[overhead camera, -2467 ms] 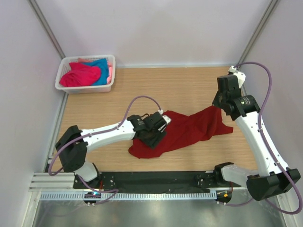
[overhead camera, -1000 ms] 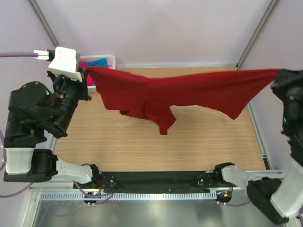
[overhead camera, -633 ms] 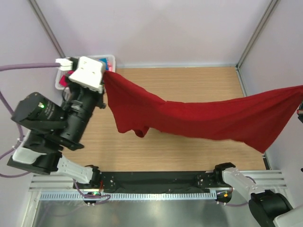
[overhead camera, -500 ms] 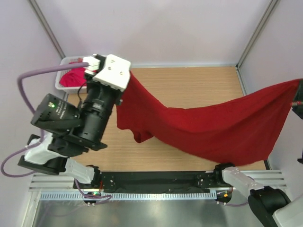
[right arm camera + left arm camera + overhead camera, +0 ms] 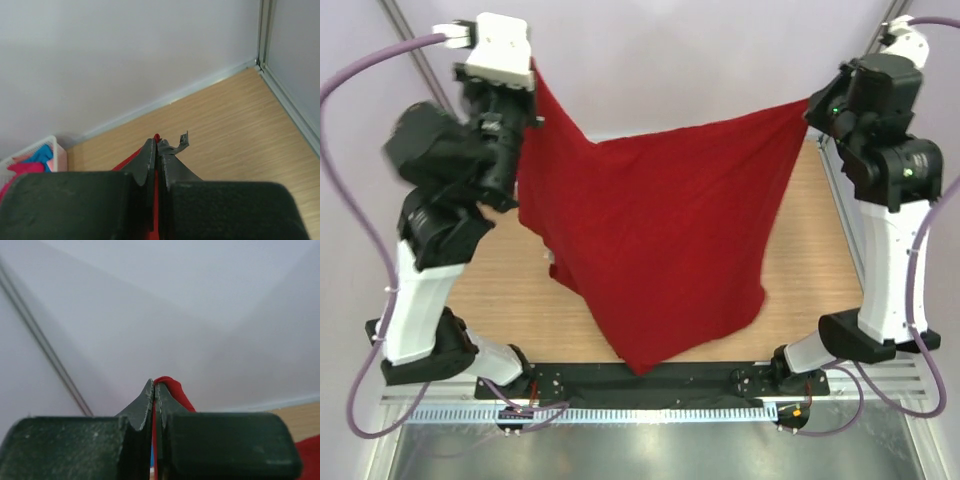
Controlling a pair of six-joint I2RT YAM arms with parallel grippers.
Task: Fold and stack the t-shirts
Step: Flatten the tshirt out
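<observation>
Both my arms are up high now, where a moment ago the dark red t-shirt (image 5: 660, 230) sagged low between them — it hangs as a broad sheet above the table (image 5: 810, 270), its lower tip dangling toward the near edge. My left gripper (image 5: 532, 72) is clenched on one top corner, my right gripper (image 5: 809, 106) on the other; each wrist view shows red cloth nipped between closed jaws. I judge it spread enough to lay flat for folding. From above my left arm and the sheet's edge hide the basket (image 5: 57, 154) — only the right wrist view catches it, turquoise and pink cloth (image 5: 43, 153) inside. Whether I hold hem or shoulders, I cannot tell
</observation>
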